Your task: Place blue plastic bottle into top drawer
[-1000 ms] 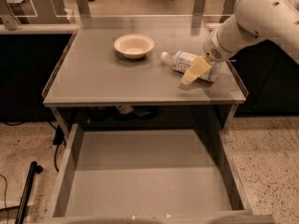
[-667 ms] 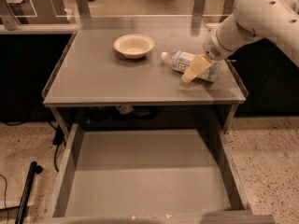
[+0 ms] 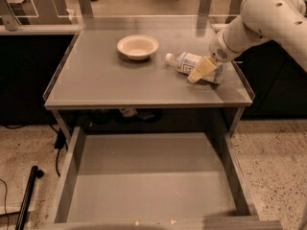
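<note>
The blue plastic bottle (image 3: pixel 192 64) lies on its side at the right of the grey tabletop (image 3: pixel 105 80), its white cap pointing left. My gripper (image 3: pixel 202 69) reaches in from the upper right on the white arm (image 3: pixel 259 23) and sits right over the bottle's middle, covering part of it. The top drawer (image 3: pixel 148 176) is pulled open below the tabletop, wide and shallow, with nothing in it.
A cream round bowl (image 3: pixel 137 47) stands at the back middle of the tabletop, left of the bottle. The tabletop has low raised side rims (image 3: pixel 242 83). A black stick (image 3: pixel 29 195) leans on the floor at the lower left.
</note>
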Tool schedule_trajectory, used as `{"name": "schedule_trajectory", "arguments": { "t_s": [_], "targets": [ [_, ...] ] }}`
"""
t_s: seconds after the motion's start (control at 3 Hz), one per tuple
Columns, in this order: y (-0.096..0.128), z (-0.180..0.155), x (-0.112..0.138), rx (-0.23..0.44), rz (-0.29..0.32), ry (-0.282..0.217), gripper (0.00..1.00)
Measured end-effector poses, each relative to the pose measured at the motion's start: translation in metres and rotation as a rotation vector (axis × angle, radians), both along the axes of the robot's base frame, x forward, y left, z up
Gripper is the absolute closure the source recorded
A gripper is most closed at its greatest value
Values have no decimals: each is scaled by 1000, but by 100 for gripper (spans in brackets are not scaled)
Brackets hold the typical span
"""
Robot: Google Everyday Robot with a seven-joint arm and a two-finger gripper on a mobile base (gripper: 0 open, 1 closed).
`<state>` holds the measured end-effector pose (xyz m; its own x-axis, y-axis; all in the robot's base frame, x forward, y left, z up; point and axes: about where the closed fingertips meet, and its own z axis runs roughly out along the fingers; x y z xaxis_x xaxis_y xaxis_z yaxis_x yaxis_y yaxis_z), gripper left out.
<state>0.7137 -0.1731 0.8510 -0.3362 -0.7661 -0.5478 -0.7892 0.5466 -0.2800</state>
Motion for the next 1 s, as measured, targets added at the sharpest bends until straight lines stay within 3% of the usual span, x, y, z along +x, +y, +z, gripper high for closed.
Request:
{"name": "schedule_trajectory", "arguments": {
  "t_s": [1.0],
  "targets": [
    [0, 0, 0, 0, 0, 0, 88]
  ]
}}
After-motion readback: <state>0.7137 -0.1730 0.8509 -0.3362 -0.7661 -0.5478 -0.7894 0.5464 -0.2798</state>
